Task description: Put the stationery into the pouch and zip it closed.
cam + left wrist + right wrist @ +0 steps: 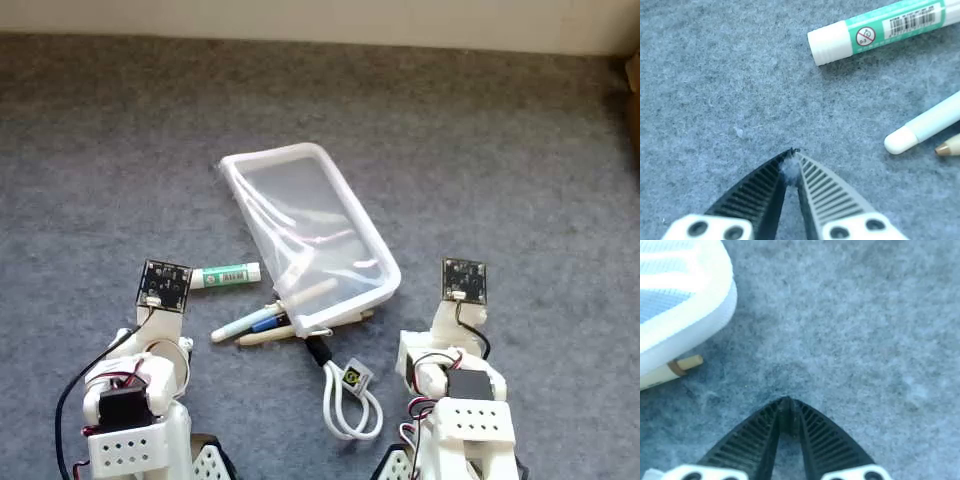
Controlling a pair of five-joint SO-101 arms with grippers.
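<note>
My left gripper [791, 153] is pinched shut, nothing in it, tips at the grey worktop [715, 75]. The glue stick [880, 30] lies flat just ahead and off to one side, white cap end nearest me. Its long axis runs approx. along the line my jaws close on, so I reckon I need a wrist turn plus opening up before I can span it. In the high view it's right by my left arm and well apart from the right, so left takes it. The pouch [290, 190] lies diagonal btwn the arms, its near end by the marker [922, 127]. My right gripper [786, 401] is also closed and empty, near the pouch corner.
</note>
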